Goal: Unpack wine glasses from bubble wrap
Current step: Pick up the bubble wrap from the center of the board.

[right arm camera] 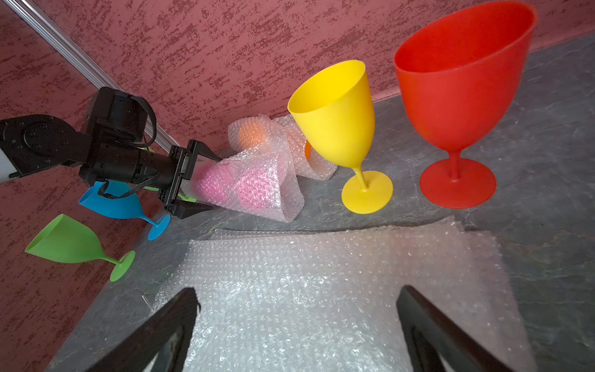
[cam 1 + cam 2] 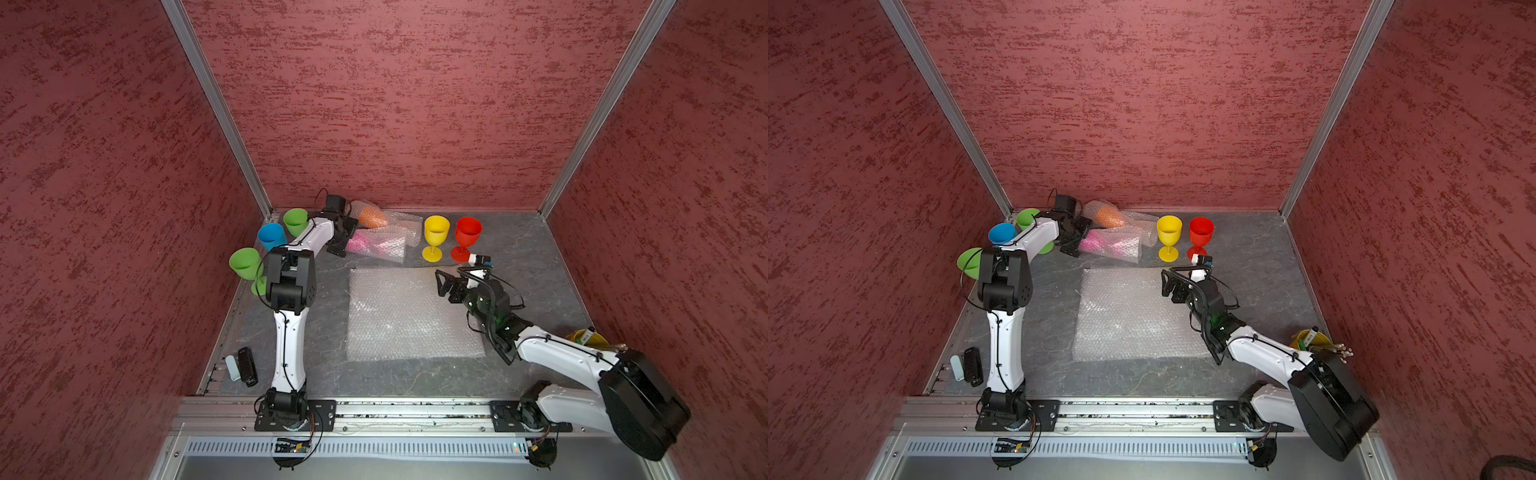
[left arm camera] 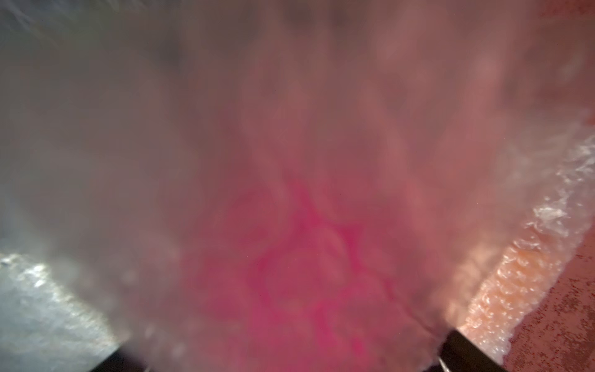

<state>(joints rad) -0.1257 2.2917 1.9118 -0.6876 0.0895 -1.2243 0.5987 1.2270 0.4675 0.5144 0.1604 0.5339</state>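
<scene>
Surface (image 2: 415, 374): grey, slate-patterned, inside a red-walled cell; all the task's things lie on its middle and far half.
Flat bubble wrap (image 2: 407, 316): emptied sheets lying mid-surface. In the right wrist view the sheets (image 1: 322, 290) show offset edges, so we read several stacked; both top views show only one pale square.
Pink roll (image 2: 376, 245): a pink goblet on its side inside a bubble-wrap tube, near the back wall just beyond the flat sheets. We judge this to be the step in hand.
Orange roll (image 2: 374, 216): an orange goblet, wrapped likewise, lying against the pink roll's far side; not yet begun.
Free goblets: red goblet (image 2: 468, 232) and yellow goblet (image 2: 436, 230) stand upright beside the rolls. The blue goblet (image 2: 271, 235) and two green goblets (image 2: 296, 220) (image 2: 245, 262) stand along the left edge. By our count, five of seven are unpacked.
Left tool (image 1: 214, 182): jaws wide, one on either side of the pink roll's closed end, gripping nothing. We judge that it must next close on that end.
Right tool (image 1: 297, 290): jaws wide and empty over the flat sheets. We expect it is needed at the tube's open mouth.
Left wrist view: only blurred film with pink (image 3: 306, 257) showing through, so we cannot tell contact there. The right wrist view shows how the jaws straddle the roll.
</scene>
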